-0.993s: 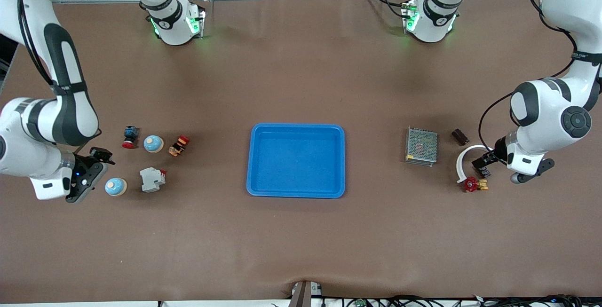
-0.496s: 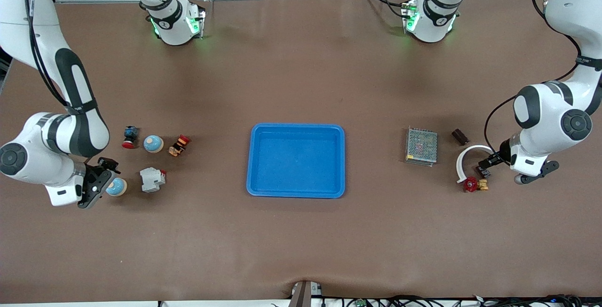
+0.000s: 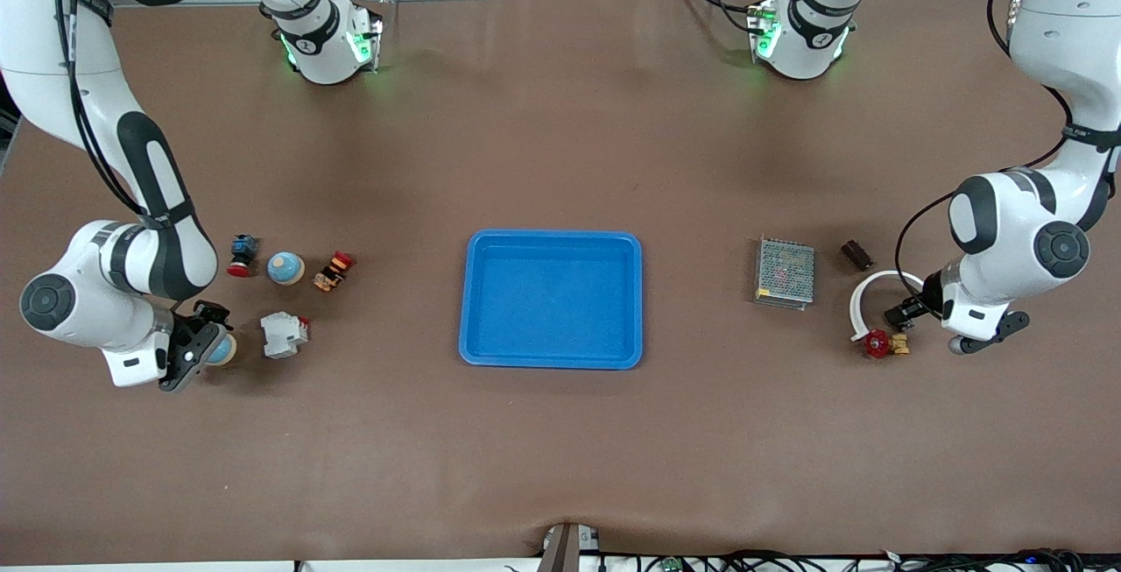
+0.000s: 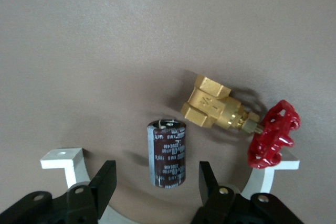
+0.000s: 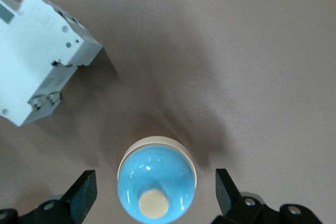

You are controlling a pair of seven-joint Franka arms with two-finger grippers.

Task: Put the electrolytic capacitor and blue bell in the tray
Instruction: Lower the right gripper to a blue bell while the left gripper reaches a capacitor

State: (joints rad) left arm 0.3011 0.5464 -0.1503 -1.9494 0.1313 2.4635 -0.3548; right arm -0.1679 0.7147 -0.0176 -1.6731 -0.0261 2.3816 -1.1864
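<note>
Left end effector (image 4: 153, 184) lowered over capacitor (image 4: 168, 152), fingers apart, straddling for side grip; nothing clamped. Capacitor: dark glossy cylinder lying on brown surface (image 3: 560, 449) inside white arc (brass valve beside). Right end effector (image 5: 153, 191) spread wide around bell (image 5: 156, 184), smooth blue dome. Tray (image 3: 552, 362) mid-surface, well apart.
</note>
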